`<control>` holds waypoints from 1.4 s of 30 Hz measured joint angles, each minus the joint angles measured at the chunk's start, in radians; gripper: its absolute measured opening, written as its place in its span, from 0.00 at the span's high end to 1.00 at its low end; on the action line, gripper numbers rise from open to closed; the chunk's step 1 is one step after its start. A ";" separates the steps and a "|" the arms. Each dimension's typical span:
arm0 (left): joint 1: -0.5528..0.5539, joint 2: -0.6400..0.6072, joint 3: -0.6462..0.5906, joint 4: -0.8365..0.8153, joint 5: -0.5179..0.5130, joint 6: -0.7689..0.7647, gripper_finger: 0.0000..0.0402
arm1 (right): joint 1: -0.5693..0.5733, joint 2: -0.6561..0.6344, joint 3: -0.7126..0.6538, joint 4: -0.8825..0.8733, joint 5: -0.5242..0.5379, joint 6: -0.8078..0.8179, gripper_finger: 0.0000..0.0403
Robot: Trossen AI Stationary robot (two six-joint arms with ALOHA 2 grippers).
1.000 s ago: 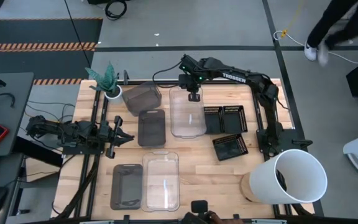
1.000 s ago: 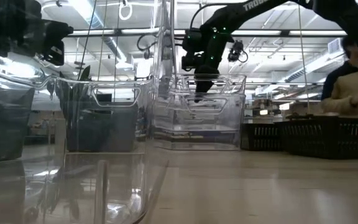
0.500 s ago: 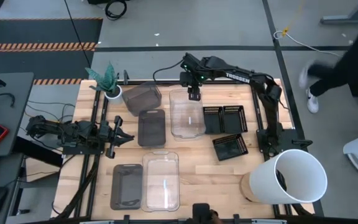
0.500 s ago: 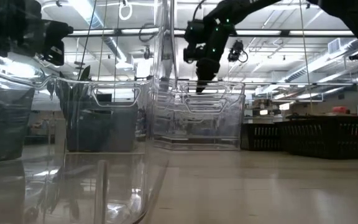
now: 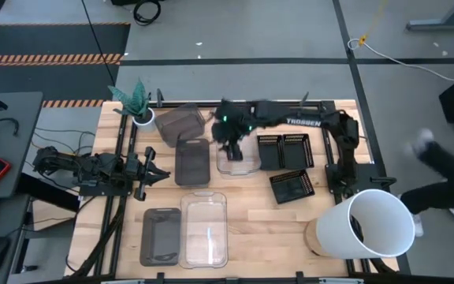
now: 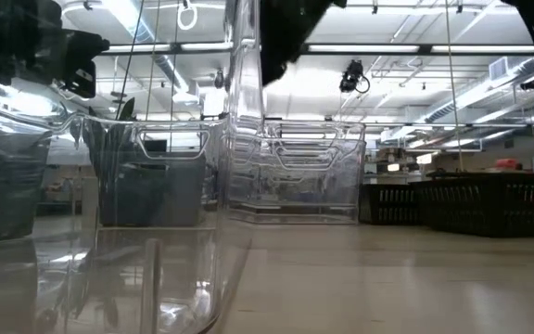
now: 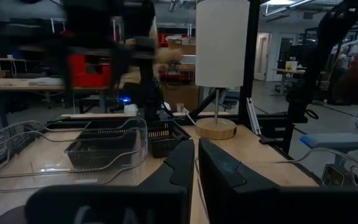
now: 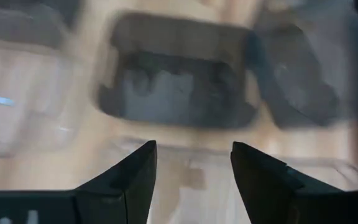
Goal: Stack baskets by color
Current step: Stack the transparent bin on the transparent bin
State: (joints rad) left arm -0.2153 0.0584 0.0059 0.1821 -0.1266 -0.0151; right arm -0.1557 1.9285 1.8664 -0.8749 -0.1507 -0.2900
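My right gripper (image 5: 228, 144) hovers open above the left part of a clear basket (image 5: 243, 162) in the middle of the table, touching nothing. In its wrist view the open fingers (image 8: 193, 168) frame the clear basket below, with a smoky grey basket (image 8: 176, 74) beyond their tips. That grey basket (image 5: 192, 161) lies flat next to the clear one; another grey basket (image 5: 180, 123) sits behind it. A grey basket (image 5: 161, 235) and a clear basket (image 5: 204, 229) lie at the near edge. Three black slotted baskets (image 5: 284, 151) rest at the right. My left gripper (image 5: 153, 173) waits shut at the left.
A lamp with a big white shade stands at the near right corner. A small white plant pot (image 5: 142, 117) stands at the far left. A person's legs (image 5: 448, 181) move on the floor to the right of the table.
My right gripper has risen from the far rim of the middle clear basket and swung fast toward the table's left and near edge, ending over that basket's left part. In the low view it has moved up to the picture's top edge, and the clear basket's rim has dropped a little.
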 joint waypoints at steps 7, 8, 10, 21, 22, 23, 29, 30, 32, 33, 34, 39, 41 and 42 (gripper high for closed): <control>0.000 0.000 0.000 0.000 0.000 0.000 0.93 | 0.166 0.001 -0.054 0.132 0.037 0.076 0.48; 0.000 0.000 0.000 0.000 0.000 0.000 0.92 | 0.182 0.003 -0.067 0.152 0.061 0.093 0.48; 0.000 0.000 0.000 0.000 0.000 0.000 0.92 | 0.209 0.002 -0.098 0.198 0.104 0.123 0.48; 0.000 0.000 0.000 0.000 0.000 0.000 0.93 | 0.305 0.002 -0.243 0.440 0.191 0.366 0.49; 0.000 0.000 0.000 0.000 0.000 0.000 0.93 | 0.315 0.002 -0.245 0.453 0.216 0.372 0.49; 0.000 0.000 0.000 0.000 0.000 0.000 0.93 | 0.323 0.002 -0.245 0.464 0.242 0.377 0.50; 0.000 0.000 0.000 0.000 0.000 0.000 0.91 | 0.341 0.051 -0.247 0.500 0.284 0.398 0.51; 0.000 0.000 0.000 0.000 0.000 0.000 0.91 | 0.342 0.073 -0.248 0.516 0.281 0.400 0.51; 0.000 0.000 0.000 0.003 0.000 0.000 0.92 | 0.348 0.108 -0.249 0.531 0.282 0.397 0.51; 0.000 0.000 0.000 0.006 0.000 0.000 0.92 | 0.351 0.122 -0.249 0.541 0.284 0.395 0.51; 0.000 0.000 0.000 0.002 0.000 0.000 0.93 | 0.353 0.132 -0.249 0.553 0.285 0.393 0.51; 0.000 0.000 0.000 0.002 0.000 0.000 0.94 | 0.352 0.150 -0.249 0.545 0.303 0.385 0.51; 0.000 0.000 0.000 0.000 0.000 0.000 0.93 | 0.351 0.150 -0.249 0.544 0.340 0.364 0.51; 0.000 0.000 0.000 0.001 0.000 0.000 0.93 | 0.351 0.150 -0.249 0.543 0.352 0.356 0.51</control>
State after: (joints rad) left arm -0.2153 0.0586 0.0063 0.1829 -0.1265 -0.0151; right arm 0.1950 2.0785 1.6176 -0.3315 0.2012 0.0660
